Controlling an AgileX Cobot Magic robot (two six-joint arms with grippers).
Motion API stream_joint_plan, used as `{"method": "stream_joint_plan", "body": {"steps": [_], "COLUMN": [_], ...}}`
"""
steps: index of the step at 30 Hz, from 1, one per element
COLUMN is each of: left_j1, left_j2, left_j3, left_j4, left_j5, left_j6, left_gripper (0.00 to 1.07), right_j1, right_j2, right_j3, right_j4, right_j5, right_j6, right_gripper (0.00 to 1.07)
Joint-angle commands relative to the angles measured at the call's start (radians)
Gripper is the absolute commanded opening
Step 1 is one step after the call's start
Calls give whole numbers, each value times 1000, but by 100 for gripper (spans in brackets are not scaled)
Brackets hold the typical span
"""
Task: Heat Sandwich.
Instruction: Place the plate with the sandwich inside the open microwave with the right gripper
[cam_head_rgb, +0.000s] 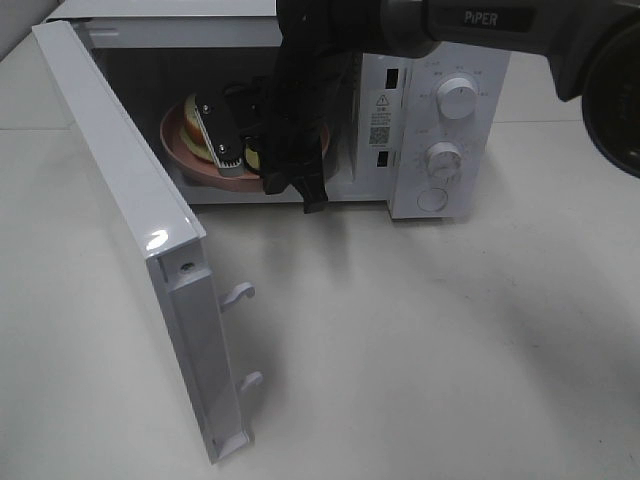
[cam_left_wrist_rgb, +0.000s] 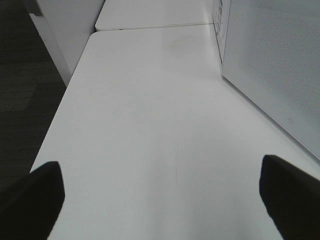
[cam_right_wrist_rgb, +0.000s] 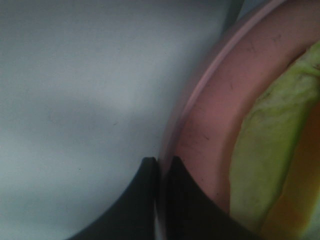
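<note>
The white microwave (cam_head_rgb: 440, 130) stands at the back with its door (cam_head_rgb: 130, 220) swung wide open toward the left. Inside sits the round pink plate (cam_head_rgb: 180, 150) with the sandwich (cam_head_rgb: 195, 135) on it, pale yellow and greenish. My right gripper (cam_head_rgb: 228, 160) reaches into the cavity. In the right wrist view that right gripper (cam_right_wrist_rgb: 161, 165) is shut on the thin rim of the plate (cam_right_wrist_rgb: 210, 115), with the sandwich (cam_right_wrist_rgb: 270, 150) just beyond. My left gripper (cam_left_wrist_rgb: 162, 200) is open and empty over bare table, beside the microwave's outer wall (cam_left_wrist_rgb: 275, 65).
The open door has two hooked latches (cam_head_rgb: 240, 295) sticking out toward the table's middle. Two round knobs (cam_head_rgb: 457, 98) sit on the microwave's right panel. The table's edge (cam_left_wrist_rgb: 55, 120) drops to dark floor beside my left gripper.
</note>
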Motion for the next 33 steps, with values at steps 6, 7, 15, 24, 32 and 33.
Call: {"method": "stream_joint_plan", "body": {"steps": [6,7,15,24,32,33], "left_j1": [7,7,7,7,7,7], "left_j2": [-28,-28,-28,-28,-28,-28], "left_j3": [2,2,2,2,2,2], "left_j4": [-2,-2,-2,-2,-2,-2], "left_j5": [-17,-17,-17,-17,-17,-17], "left_j6": [-4,-4,-4,-4,-4,-4], "left_gripper": [104,104,104,104,104,104], "right_j1": [-7,-14,-18,-18,-18,-18], "right_j2": [10,13,21,21,21,21], "right_j3": [-38,-39,-45,-45,-45,-45], "right_j4": [-19,-19,-19,-19,-19,-19], "right_j5": [-43,-45,-77,-83,-96,-96], "right_j6": [6,5,5,4,29,41], "right_gripper": [2,2,3,8,50,56]}}
